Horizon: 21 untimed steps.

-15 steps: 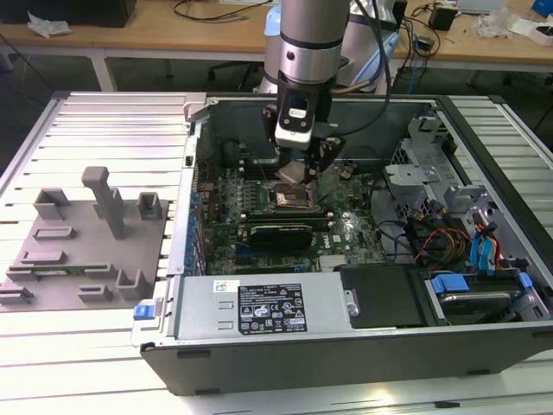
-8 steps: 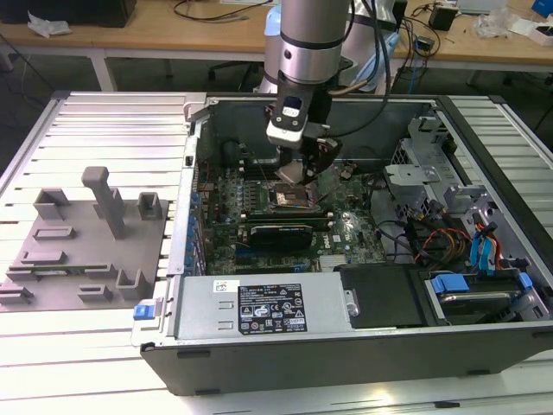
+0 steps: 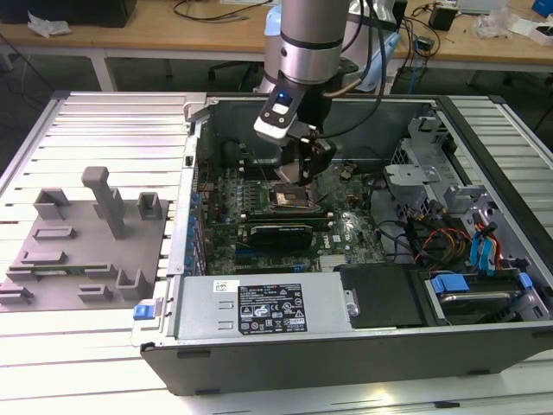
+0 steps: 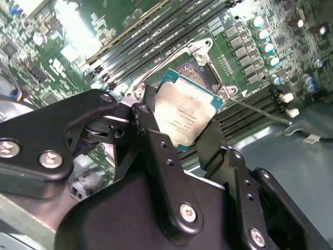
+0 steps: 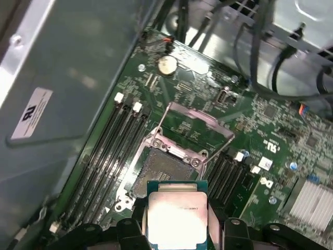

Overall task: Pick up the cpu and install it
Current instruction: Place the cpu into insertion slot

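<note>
Silvery-grey flat square cpu (image 4: 183, 115) with a thin green rim is clamped by two opposite edges between the black metal fingers (image 4: 156, 143) of the gripper (image 4: 182, 125). The jaws are about half open, gripping the chip.

In the first wrist view the cpu (image 5: 177, 221) hangs just above and a little short of the dark square socket (image 5: 163, 169), not touching it. The socket's metal load frame (image 5: 196, 124) is hinged up and the thin wire lever (image 4: 257, 111) is swung out, so the pin bed is open.

In the exterior view the gripper (image 3: 302, 166) is down inside the open black computer case (image 3: 484, 346), over the green motherboard (image 3: 350, 233). It is well apart from the grey plastic fixture plate (image 3: 86, 251) on the exterior view's left.

Step, as judged: lining the chip up over the socket; install not yet done. To do it well:
- Keep the chip level.
- Square its edges to the socket walls and match the corner marks.
- Centre it before any descent; no sliding across the pins.
- Stay clear of the raised frame and the black memory slots (image 5: 106, 151).

Risk: a tilted seat could bend pins.
</note>
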Tool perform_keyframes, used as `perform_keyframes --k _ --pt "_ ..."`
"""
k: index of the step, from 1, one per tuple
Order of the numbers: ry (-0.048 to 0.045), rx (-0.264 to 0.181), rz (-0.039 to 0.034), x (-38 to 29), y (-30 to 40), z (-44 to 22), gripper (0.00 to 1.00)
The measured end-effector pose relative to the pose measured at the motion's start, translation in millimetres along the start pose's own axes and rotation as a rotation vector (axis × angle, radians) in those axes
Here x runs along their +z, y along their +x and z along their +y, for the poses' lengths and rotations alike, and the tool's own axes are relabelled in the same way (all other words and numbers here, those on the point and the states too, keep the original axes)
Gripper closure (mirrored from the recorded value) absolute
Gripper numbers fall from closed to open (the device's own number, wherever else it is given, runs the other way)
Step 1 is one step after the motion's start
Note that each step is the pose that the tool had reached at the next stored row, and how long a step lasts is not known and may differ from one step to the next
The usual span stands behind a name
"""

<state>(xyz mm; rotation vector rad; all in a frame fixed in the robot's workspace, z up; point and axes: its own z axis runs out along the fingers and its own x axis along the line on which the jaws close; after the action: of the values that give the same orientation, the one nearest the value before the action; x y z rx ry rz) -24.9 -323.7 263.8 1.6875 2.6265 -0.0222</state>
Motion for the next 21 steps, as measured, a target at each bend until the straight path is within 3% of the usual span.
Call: perform_keyframes --k 5,8,18,21 --pt "0.0026 0.107 0.0002 0.2 0.0 0.0 0.45" --pt "0.0048 0.202 0.0003 0.5 0.0 0.0 0.45" --pt "0.0098 0.407 0.0006 1.4 0.0 0.0 0.45" --pt "0.0101 0.416 0.0006 1.4 0.0 0.0 0.45"
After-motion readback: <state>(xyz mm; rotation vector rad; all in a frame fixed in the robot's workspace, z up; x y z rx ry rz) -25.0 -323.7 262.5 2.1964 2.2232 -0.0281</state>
